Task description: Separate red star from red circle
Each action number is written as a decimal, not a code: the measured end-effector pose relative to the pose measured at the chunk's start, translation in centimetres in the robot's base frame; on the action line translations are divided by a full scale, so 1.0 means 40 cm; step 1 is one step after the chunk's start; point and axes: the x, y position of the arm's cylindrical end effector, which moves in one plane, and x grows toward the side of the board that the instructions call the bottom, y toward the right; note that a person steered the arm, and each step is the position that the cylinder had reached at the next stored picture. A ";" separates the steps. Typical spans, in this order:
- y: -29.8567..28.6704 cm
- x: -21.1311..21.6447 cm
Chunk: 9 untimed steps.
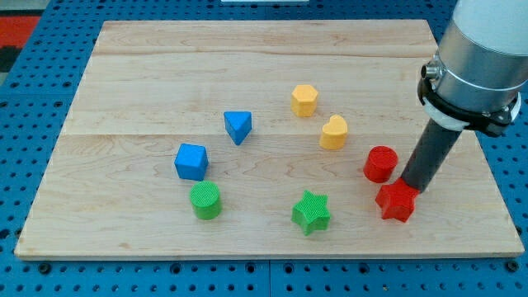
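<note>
The red star (pixel 397 201) lies at the view's lower right of the wooden board (pixel 165 58). The red circle (pixel 381 163) stands just above and left of it, a small gap between them. My tip (pixel 411 186) is at the star's upper right edge, touching or nearly touching it, and to the right of the red circle. The dark rod rises from there to the grey arm at the view's top right.
A yellow heart (pixel 334 132) and a yellow hexagon (pixel 304 100) lie left above the red circle. A green star (pixel 311 212), a green circle (pixel 205 200), a blue cube (pixel 191 162) and a blue triangle (pixel 238 126) lie further left. The board's right edge (pixel 487 173) is close.
</note>
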 end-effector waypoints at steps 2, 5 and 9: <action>0.116 0.052; 0.082 0.004; 0.058 0.042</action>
